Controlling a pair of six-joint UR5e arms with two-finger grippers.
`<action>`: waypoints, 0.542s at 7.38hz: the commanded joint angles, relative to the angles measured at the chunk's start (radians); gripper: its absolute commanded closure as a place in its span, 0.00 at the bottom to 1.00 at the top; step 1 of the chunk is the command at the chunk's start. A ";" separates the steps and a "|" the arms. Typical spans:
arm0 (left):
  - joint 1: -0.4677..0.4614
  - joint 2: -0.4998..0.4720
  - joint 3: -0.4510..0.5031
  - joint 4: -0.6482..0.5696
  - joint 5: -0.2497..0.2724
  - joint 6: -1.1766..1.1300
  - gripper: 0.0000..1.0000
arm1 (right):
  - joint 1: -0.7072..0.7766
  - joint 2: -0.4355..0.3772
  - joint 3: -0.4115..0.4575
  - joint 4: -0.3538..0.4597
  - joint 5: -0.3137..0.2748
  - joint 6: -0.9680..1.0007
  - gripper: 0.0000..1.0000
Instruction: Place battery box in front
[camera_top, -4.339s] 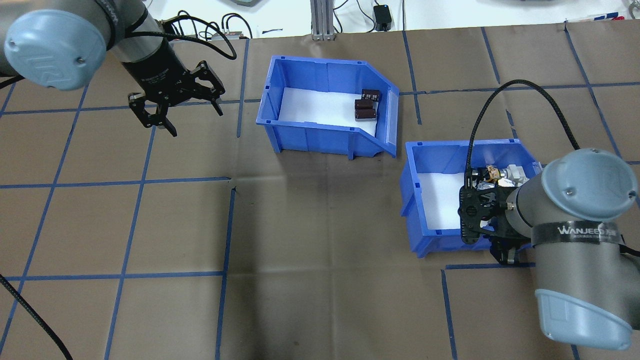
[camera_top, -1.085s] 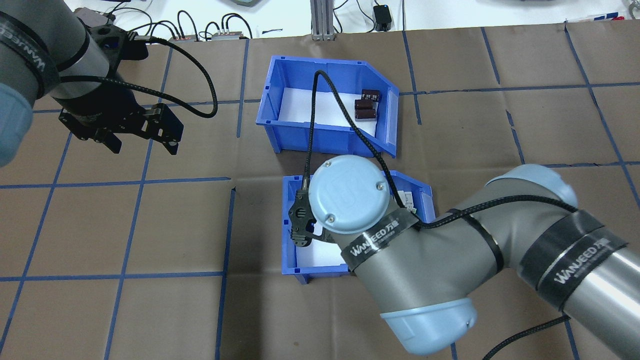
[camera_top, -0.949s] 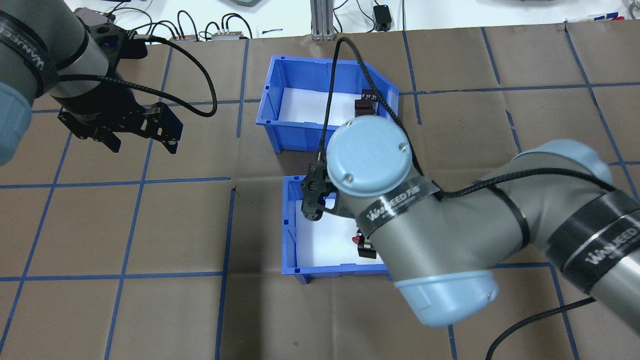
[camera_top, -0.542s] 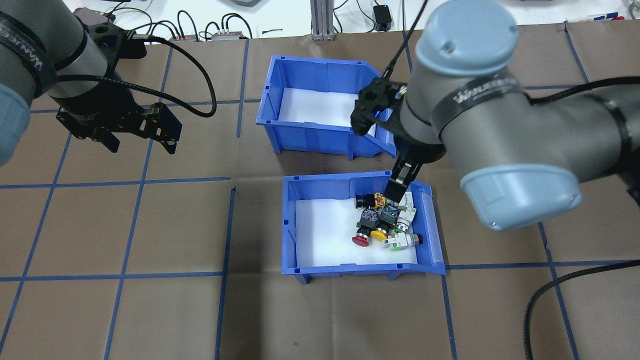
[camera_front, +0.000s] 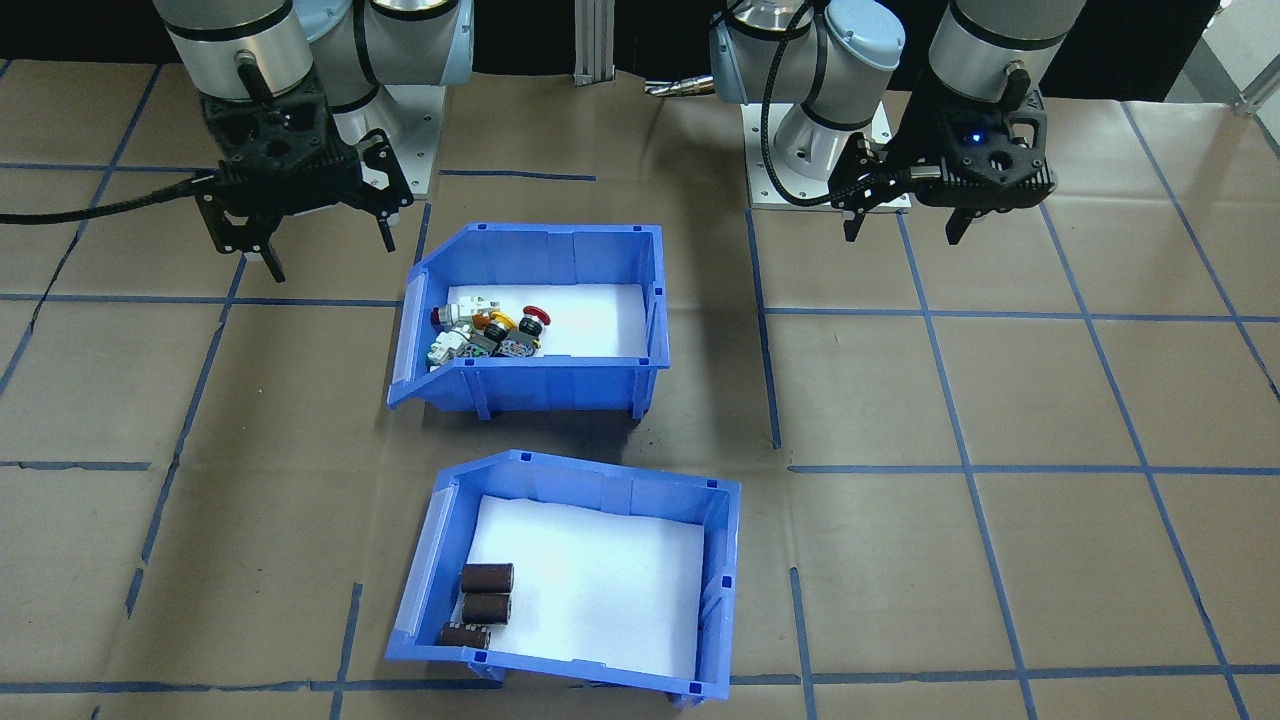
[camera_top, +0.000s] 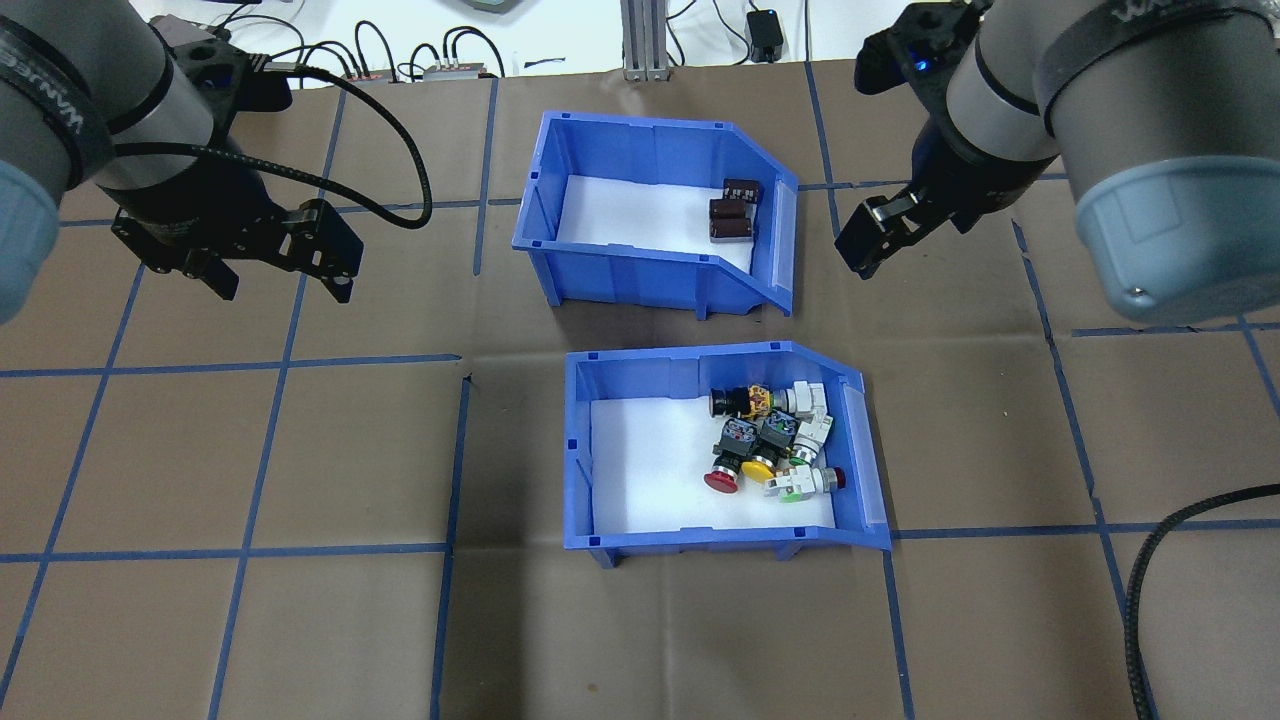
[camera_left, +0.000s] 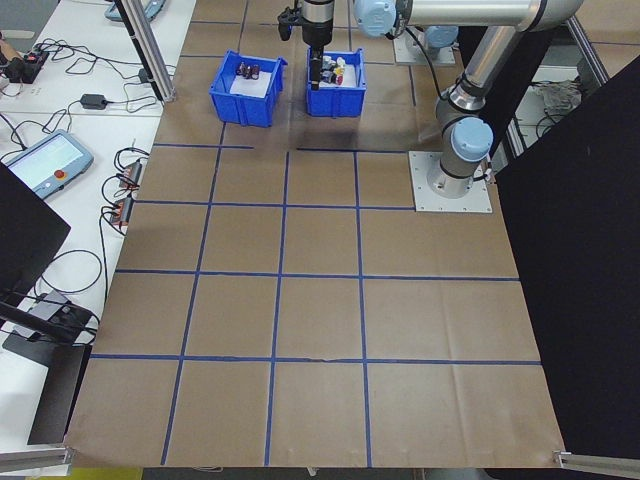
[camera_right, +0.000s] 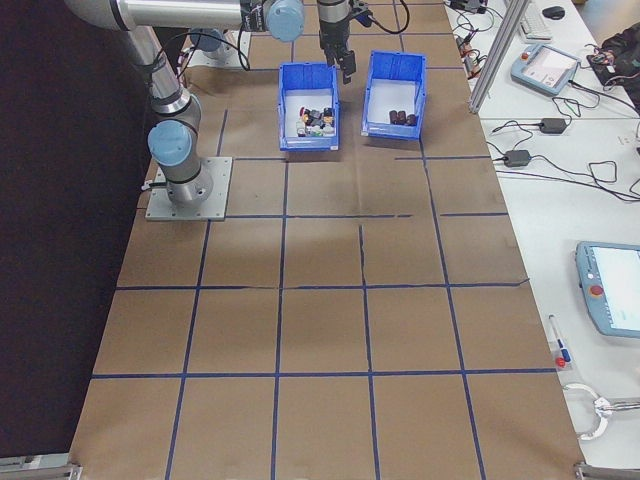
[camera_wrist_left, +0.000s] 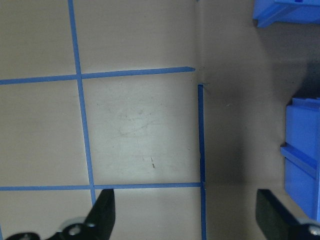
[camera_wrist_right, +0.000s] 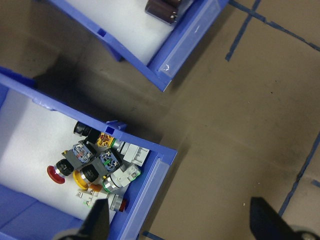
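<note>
Your battery box (camera_top: 650, 225) sits on the tabletop (camera_top: 300, 620) at the far side from the robot, three dark cells (camera_top: 732, 210) bunched at its sloped end, untouched these few seconds. What changed is the switch bin (camera_top: 715, 455): the right pincer (camera_top: 880, 232) dragged it from the robot's right to directly in front of the battery box, then let go and lifted away, now empty with fingers apart. The left pincer (camera_top: 280, 275) hangs released and empty, so you can judge the ordering done.

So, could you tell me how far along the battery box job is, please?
Looks done: the battery box sits lined up beyond the switch bin, farther from the robot. Nothing in hand: left claw and right claw hang open, empty. Nothing obvious left.
</note>
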 joint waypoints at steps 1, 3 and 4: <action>0.000 -0.002 -0.004 0.000 -0.001 0.001 0.00 | -0.007 0.036 -0.025 0.050 -0.003 0.354 0.00; 0.000 -0.005 -0.007 0.000 -0.002 0.001 0.00 | -0.034 0.100 -0.104 0.056 -0.005 0.383 0.00; 0.000 0.000 -0.010 0.000 -0.001 0.001 0.00 | -0.041 0.102 -0.112 0.082 -0.005 0.383 0.00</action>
